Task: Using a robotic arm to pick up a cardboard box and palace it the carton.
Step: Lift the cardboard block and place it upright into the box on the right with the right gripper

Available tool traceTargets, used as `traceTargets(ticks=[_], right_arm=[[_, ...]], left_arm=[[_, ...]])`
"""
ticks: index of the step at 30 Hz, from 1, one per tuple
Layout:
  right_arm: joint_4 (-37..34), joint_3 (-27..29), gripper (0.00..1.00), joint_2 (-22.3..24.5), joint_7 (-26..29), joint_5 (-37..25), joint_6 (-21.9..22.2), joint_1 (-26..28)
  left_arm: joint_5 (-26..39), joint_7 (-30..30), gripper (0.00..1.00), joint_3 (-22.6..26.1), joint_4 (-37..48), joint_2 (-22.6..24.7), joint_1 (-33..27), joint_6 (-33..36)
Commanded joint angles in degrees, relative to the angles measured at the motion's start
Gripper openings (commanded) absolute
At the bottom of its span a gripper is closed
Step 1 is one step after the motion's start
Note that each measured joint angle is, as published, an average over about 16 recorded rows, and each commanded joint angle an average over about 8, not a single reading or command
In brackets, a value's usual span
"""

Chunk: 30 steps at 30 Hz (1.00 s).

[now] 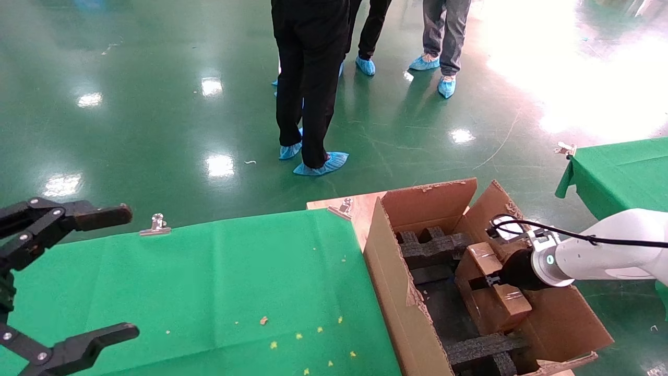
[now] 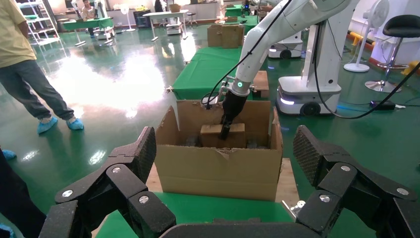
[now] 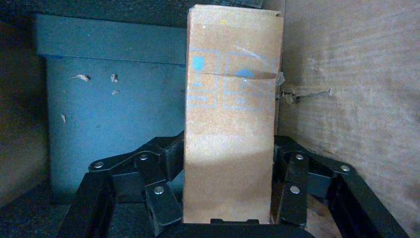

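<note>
Nearest to us, at about 8 o'clock in the head view, our left end effector (image 1: 112,271) hangs idle over the green table (image 1: 219,282), its two black fingers spread wide with nothing between them.

Farther on, at about 4 o'clock, stands the carton (image 1: 402,292) at the end of the table, its flaps ragged and black foam blocks (image 1: 433,250) lying in it. Our right end effector (image 1: 482,282), on the white robotic arm (image 1: 605,250), reaches down inside it. In the right wrist view the fingers (image 3: 166,168) are at both long sides of the cardboard box (image 3: 230,129) and are opening to let it go. The cardboard box is inside the carton, beside one brown wall and in front of a dark block. We cannot tell if its underside already touches the foam.

We judge the task as nearly finished: the pick-up is done and the cardboard box is already brought into the carton. What is left is to finish opening the fingers and to lift the arm out.

Beyond the carton, around 12 o'clock, several people in blue shoe covers (image 1: 321,164) stand on the green floor.
</note>
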Motion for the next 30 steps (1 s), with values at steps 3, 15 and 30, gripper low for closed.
traceTargets(ticks=[3, 15, 30], right_arm=[[0.34, -0.17, 1.00, 0.15, 0.24, -0.18, -0.02, 0.19], [1.26, -0.08, 1.00, 0.85, 0.05, -0.44, 0.01, 1.29], [11.54, 1.83, 1.00, 5.02, -1.65, -2.14, 4.34, 8.80]], left_arm=[[0.00, 0.00, 1.00, 0.00, 0.00, 0.00, 0.00, 0.00], [-0.01, 0.02, 1.00, 0.04, 0.04, 0.00, -0.03, 0.01], [-0.04, 0.04, 1.00, 0.08, 0.05, -0.02, -0.04, 0.00]])
